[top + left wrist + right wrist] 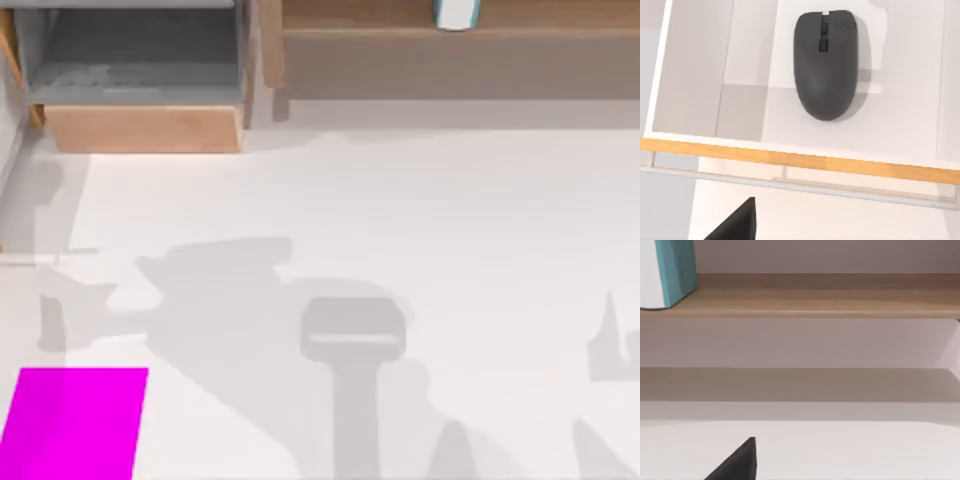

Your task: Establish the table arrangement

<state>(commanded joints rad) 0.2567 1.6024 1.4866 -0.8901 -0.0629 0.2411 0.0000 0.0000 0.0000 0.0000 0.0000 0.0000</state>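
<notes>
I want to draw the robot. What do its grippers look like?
Little of them shows. In the left wrist view, a plain black, pointed wedge of the left gripper pokes in at the picture's edge. The right wrist view shows the same matte black wedge of the right gripper. No cables or markings are visible.

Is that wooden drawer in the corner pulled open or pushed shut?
Open. The top view looks straight down into the drawer unit's grey inside, behind its light-wood front, at the white table's far left corner.
</notes>
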